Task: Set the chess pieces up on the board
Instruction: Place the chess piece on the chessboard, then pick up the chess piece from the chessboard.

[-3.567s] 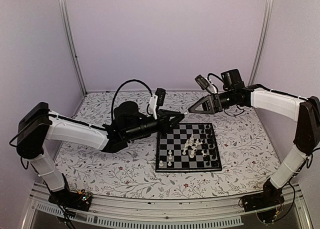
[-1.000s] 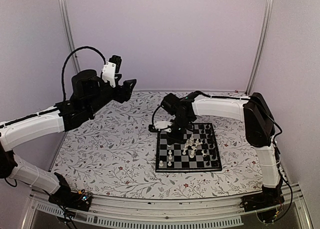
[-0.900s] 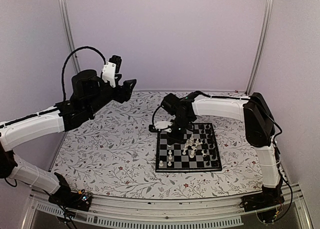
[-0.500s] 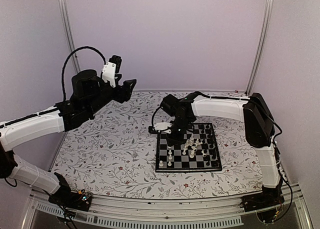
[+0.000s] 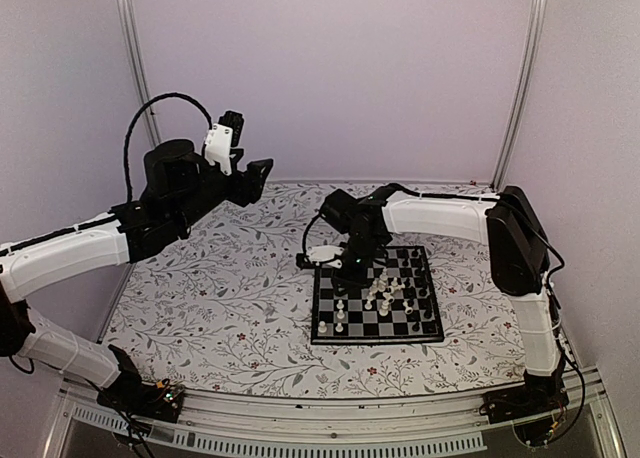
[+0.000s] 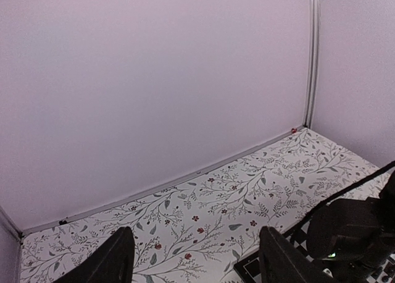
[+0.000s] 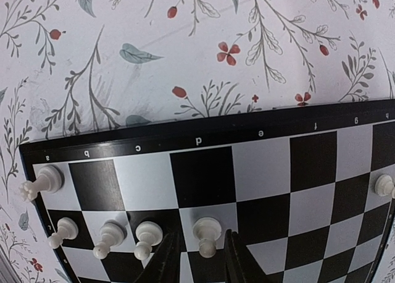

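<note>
The board [image 5: 327, 314] lies right of the table's centre, its edge also in the right wrist view [image 7: 203, 172]. My right gripper [image 5: 349, 267] hangs over its far-left corner. In the right wrist view the right gripper [image 7: 199, 241] is open a little, its jaws on either side of a white pawn [image 7: 207, 229] standing on a white square, with small gaps on both sides. More white pawns [image 7: 148, 235] stand in the same row, and a white piece [image 7: 44, 180] fills the corner. My left gripper [image 5: 258, 169] is open and empty, high above the table's far left.
A mixed cluster of white and black pieces [image 5: 388, 290] crowds the board's middle and right. Two white pieces [image 5: 340, 315] stand near its front left. In the left wrist view, the left gripper [image 6: 197, 258] faces the back wall over the floral table [image 6: 203, 202].
The right jaws have parted from a shut state, freeing the white pawn on its square. The left arm has moved up and to the left.
</note>
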Robot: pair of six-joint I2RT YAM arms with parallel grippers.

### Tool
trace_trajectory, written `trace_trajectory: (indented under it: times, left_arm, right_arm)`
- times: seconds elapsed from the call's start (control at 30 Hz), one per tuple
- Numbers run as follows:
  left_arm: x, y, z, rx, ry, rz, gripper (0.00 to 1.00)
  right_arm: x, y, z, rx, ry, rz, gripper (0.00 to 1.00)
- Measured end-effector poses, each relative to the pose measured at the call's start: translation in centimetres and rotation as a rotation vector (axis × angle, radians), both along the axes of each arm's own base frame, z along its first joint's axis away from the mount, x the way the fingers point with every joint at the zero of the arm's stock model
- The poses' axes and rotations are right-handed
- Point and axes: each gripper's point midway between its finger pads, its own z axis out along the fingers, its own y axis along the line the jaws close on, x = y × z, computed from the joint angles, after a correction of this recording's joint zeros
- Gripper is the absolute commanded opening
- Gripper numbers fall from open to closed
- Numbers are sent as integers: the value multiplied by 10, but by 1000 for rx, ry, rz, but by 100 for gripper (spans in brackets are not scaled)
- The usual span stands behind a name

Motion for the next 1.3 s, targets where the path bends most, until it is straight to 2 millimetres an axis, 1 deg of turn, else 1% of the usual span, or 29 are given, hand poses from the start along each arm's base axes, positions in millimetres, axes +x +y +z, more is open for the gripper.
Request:
trace_trajectory:
  times: [0.13,0.23,0.3,0.37,0.43,0.5,0.57,0.63,0.73,0.83,1.0,1.17,1.3]
  left_arm:
    - [0,0,0,2,-1,0,70]
    - [0,0,0,5,-1,0,70]
    - [0,0,-1,8,-1,0,71]
    - [0,0,-1,9,-1,0,71]
    - [0,0,-1,12,-1,-1,71]
    - [0,0,-2,14,0,0,71]
    - [0,0,-2,15,2,-1,71]
    - [1,-1,-5,19,6,-1,70]
    - [2,-2,-8,25,13,-3,70]
    - [4,-4,-13,34,23,-4,71]
    - [5,-5,-18,43,33,-5,71]
    - [6,-6,-21,49,39,-6,71]
    - [6,-7,-21,49,41,-9,71]
  right_arm:
    - [-1,-2,8,7,-7,-6,31]
    - [-4,-10,23,24,-18,-17,31]
    - [-7,-19,36,43,-26,-26,32]
    - [-11,-32,49,65,-28,-40,34]
    - [-13,-45,57,84,-23,-58,38]
    - [-17,-60,59,93,-14,-73,42]
    - [-23,-75,55,83,-4,-81,43]
    - [-30,-85,48,62,13,-82,43]
    - [-39,-92,35,34,38,-74,43]
    - [-42,-93,31,28,42,-72,43]
    - [-39,-90,25,27,43,-72,42]
    - [-39,-91,12,2,64,-73,42]
    - [-39,-92,10,-5,63,-74,42]
